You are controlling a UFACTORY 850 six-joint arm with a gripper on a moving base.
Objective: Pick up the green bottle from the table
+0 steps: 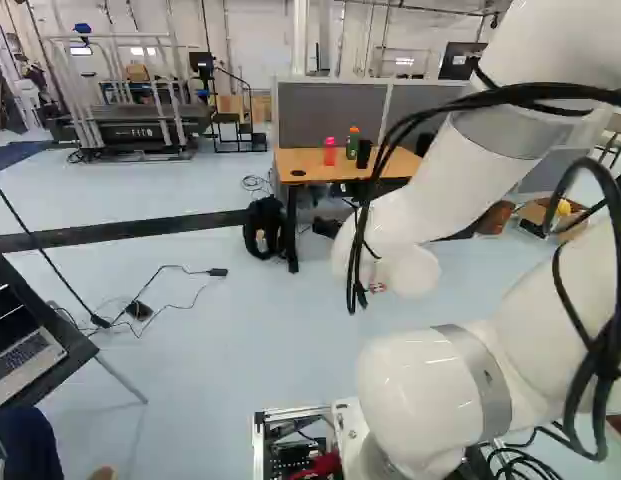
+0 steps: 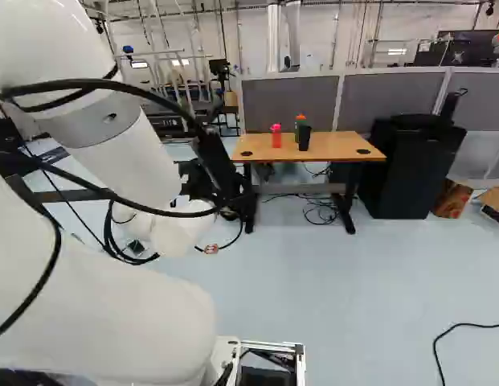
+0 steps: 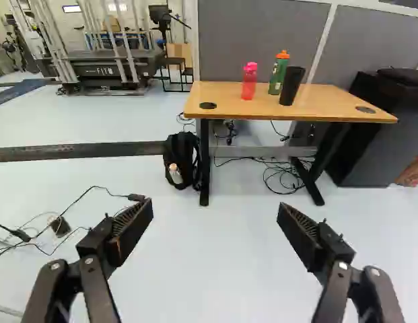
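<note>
Green orange-capped bottle [image 3: 278,75]: target. Black two-fingered gripper [image 3: 215,210]: fingers apart, empty. Beyond, upper middle of left base view: on tan wooden table [image 3: 333,105], past black tapered tumbler [image 3: 291,87], bottle stands upright. Likely stiff, light, slippery; grip mid-body.

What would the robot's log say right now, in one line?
hand: open, empty | green bottle: upright on table, ahead of hand, beside black cup and red bottle | pickup: not done
</note>
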